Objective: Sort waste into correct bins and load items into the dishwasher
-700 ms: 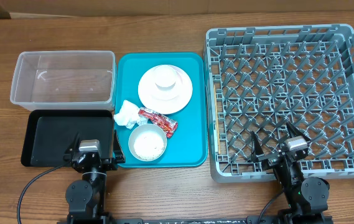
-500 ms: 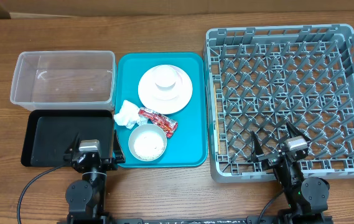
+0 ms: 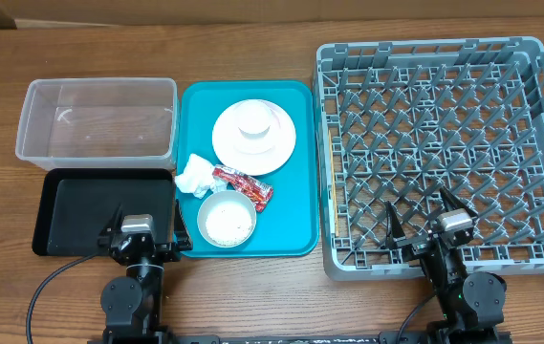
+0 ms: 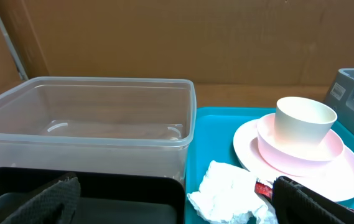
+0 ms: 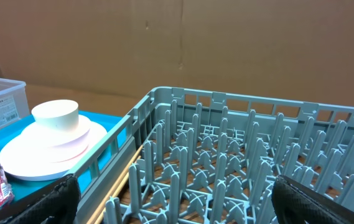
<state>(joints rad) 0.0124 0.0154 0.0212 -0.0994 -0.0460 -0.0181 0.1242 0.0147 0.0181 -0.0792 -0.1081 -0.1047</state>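
**Waste lies forward-right of left pincer; nothing grasped yet**

Left pincer (image 3: 142,218) is spread wide and empty, hovering over the near right corner of the shallow black rectangular tray (image 3: 76,215). Right pincer (image 3: 418,212) is also wide and empty, at the near edge of the large grey plastic dish rack (image 3: 434,46).

The crumpled white paper napkin (image 3: 195,176) and small red foil wrapper (image 3: 243,185) touch each other on the teal serving tray (image 3: 300,205). Both are forward and to the right of the left pincer. The right pincer is well apart from them, so the left arm is the nearer one.

The wrapper's long axis runs diagonally, far-left to near-right. A grasp across its short side probably needs some wrist turn.

The round white bowl (image 3: 226,219), with what looks like rice inside, sits just right of the left pincer.

The clear plastic rectangular tub (image 3: 25,124) is directly behind the black tray, both left of the teal tray on the wooden surface (image 3: 252,296).

The round pale pink plate (image 3: 228,145) carries the small white cup (image 3: 253,121) at the tray's far end, between the arms. The rack is empty except for something thin and wooden along its left inner wall.
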